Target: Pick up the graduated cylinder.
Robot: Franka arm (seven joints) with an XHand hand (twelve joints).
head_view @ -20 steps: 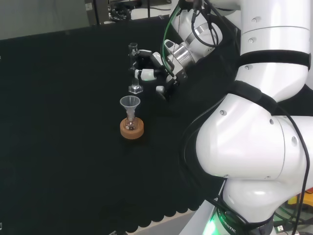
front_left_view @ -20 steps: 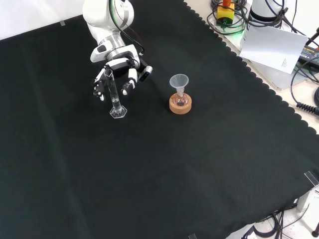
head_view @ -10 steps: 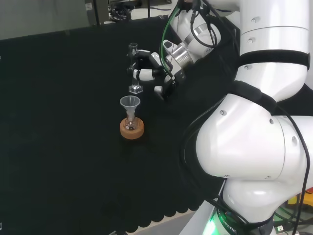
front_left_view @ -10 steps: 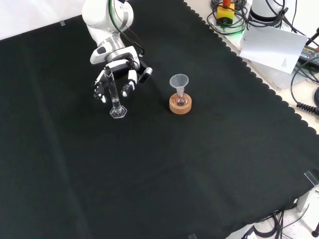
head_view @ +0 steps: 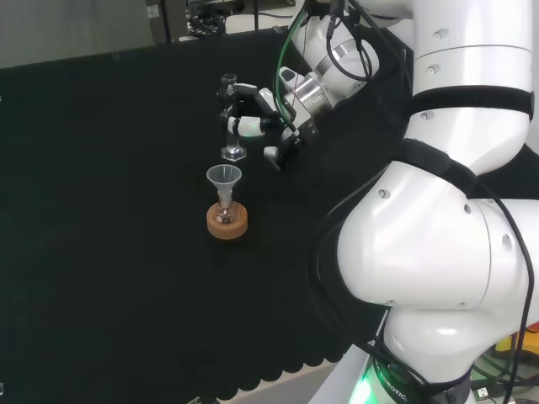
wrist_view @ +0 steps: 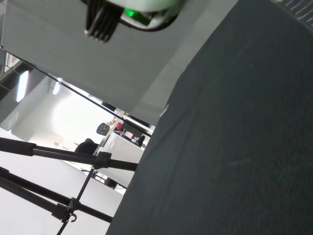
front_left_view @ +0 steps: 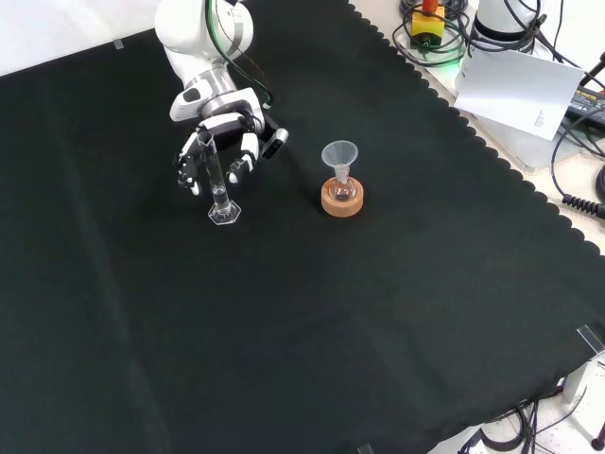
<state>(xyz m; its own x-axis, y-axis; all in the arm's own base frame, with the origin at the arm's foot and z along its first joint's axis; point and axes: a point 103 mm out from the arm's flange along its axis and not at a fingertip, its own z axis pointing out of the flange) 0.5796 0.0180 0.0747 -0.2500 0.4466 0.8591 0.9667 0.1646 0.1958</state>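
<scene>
The graduated cylinder (head_view: 230,118) is a slim clear tube on a hexagonal foot, and it stands upright on the black cloth. In the front view the cylinder (front_left_view: 216,180) rises just in front of the hand (front_left_view: 225,123). The black and white hand (head_view: 278,105) sits right beside the tube in the head view. Its fingers hang loosely spread on both sides of the upper tube, with the fingertips (head_view: 240,125) close to the glass. They are not curled round it. The foot rests on the cloth.
A small flask with a clear funnel (head_view: 223,178) in its neck sits on a cork ring (head_view: 227,222), nearer than the cylinder in the head view. In the front view the funnel (front_left_view: 339,154) and cork ring (front_left_view: 342,200) stand to the cylinder's right. Cables and paper lie past the cloth's scalloped edge (front_left_view: 492,161).
The hand has crept slightly closer to the cylinder, leftwards in the head view, so its fingers now reach further round the tube. The cylinder has not moved.
</scene>
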